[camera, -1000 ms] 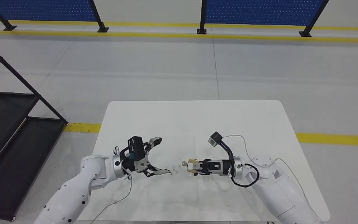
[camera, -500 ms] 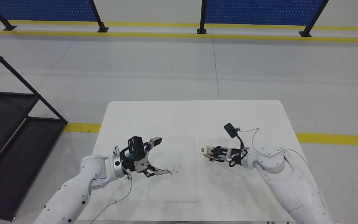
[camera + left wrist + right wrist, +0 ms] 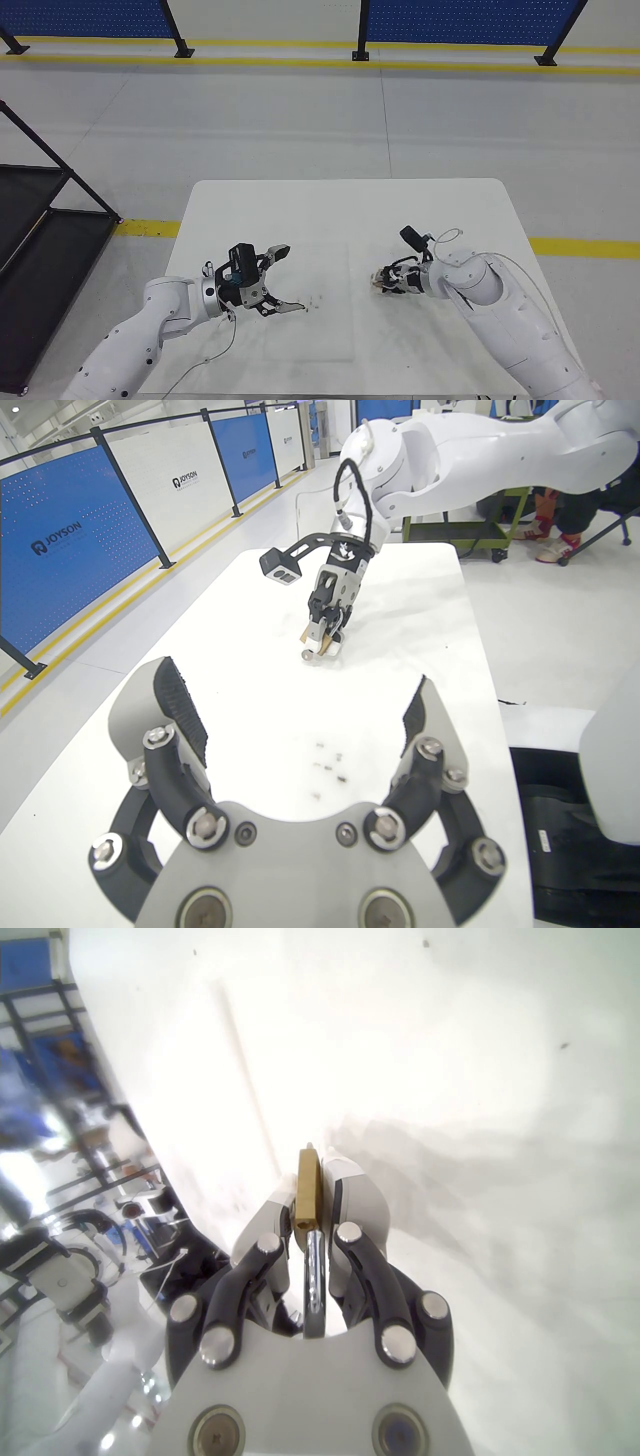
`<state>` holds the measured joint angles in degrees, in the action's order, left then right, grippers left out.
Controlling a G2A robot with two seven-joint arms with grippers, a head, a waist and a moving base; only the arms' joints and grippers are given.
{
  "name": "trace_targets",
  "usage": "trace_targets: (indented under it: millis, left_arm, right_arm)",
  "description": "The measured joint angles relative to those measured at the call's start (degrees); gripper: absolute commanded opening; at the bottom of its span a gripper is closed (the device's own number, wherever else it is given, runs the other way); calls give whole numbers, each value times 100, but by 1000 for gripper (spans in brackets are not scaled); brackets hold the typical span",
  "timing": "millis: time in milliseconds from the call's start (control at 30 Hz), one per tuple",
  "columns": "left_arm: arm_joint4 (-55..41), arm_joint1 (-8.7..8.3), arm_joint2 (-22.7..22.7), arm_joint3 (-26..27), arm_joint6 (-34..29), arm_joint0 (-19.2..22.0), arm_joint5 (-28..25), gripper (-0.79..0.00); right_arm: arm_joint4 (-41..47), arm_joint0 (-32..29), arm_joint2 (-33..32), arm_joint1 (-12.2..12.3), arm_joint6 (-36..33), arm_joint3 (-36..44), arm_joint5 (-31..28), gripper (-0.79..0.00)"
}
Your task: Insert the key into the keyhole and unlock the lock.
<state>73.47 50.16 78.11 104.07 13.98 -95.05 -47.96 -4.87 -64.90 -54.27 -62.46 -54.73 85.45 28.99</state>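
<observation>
**Lock held for keying.** Your right gripper [image 3: 324, 639] is clamped on the flat faces of the brass lock [image 3: 307, 1188], with the shackle [image 3: 315, 1273] tucked back toward the palm. This grip most likely leaves the keyhole end free and facing outward. A small silver piece [image 3: 307, 655] at that end is probably the key, though you cannot confirm that it is seated. The right wrist bends steeply down over the middle-right of the table [image 3: 300, 205], and the lock's end is just above or on the surface. Your left gripper [image 3: 295, 695] is held well above the table's left part, fingers spread wide and empty. It is aimed across at the lock, apparently ready to turn the key.
</observation>
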Motion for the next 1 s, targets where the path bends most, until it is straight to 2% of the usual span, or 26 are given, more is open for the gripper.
trace_targets:
  millis: [300,367,400,833,1000]
  left_arm:
    - [0,0,0,0,0,0,0,0]
    - [0,0,0,0,0,0,0,0]
    - [0,0,0,0,0,0,0,0]
    - [0,0,0,0,0,0,0,0]
    - [0,0,0,0,0,0,0,0]
  right_arm:
    - [-264,128,129,1,-67,-124,374,-785]
    - [-300,146,141,1,-54,-101,417,-517]
    - [-340,149,144,4,-26,-67,419,0]
    - [-1258,-116,26,121,541,885,530,0]
    - [-1791,-407,-257,176,1505,1655,399,0]
